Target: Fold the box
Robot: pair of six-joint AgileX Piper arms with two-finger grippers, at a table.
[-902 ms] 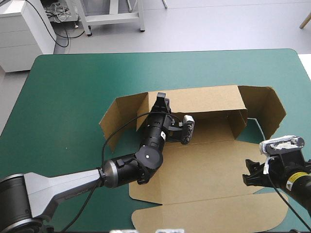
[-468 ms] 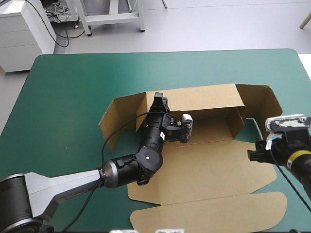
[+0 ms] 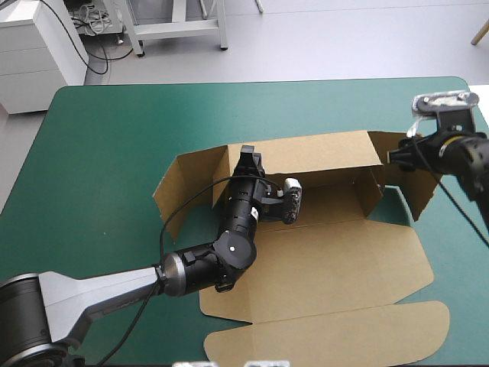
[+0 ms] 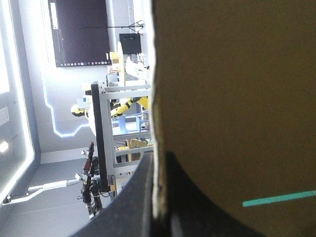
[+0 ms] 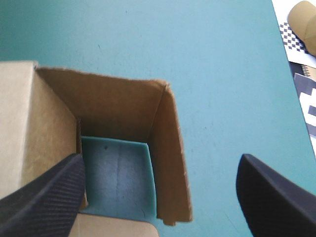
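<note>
On the teal-green tabletop (image 3: pixel 114 138), found the box (image 3: pixel 321 260) a little right of centre and nearer the near edge: a cut brown sheet, partly stood up. Ran its long axis from the table's left side to its right, parallel with the far edge. Had the rear wall (image 3: pixel 321 157) upright along the far side, with end flaps (image 3: pixel 179 183) raised and splayed outward at both ends. Faced its open side upward and toward the near edge, with the broad panels there lying flat, the nearest one round-cornered.

Reached in from the left with the left gripper (image 3: pixel 250 157), high over the box floor and up against the rear wall, toward that wall's left end. Seen from the left wrist, was all but closed on the box (image 4: pixel 237 98), the edge of the brown board pinched between the black fingers (image 4: pixel 128 207) of that gripper (image 4: pixel 159 163).

Hung the right gripper (image 3: pixel 399 155) over the right end of the rear wall, at the corner with the raised end flap. Seen from the right wrist, stood spread wide and held nothing (image 5: pixel 162 159), one finger (image 5: pixel 44 197) beside the wall's outer face, possibly brushing it, though hard to tell. Looked down into that corner of the box (image 5: pixel 118 106), bare tabletop (image 5: pixel 197 49) beyond it.
</note>
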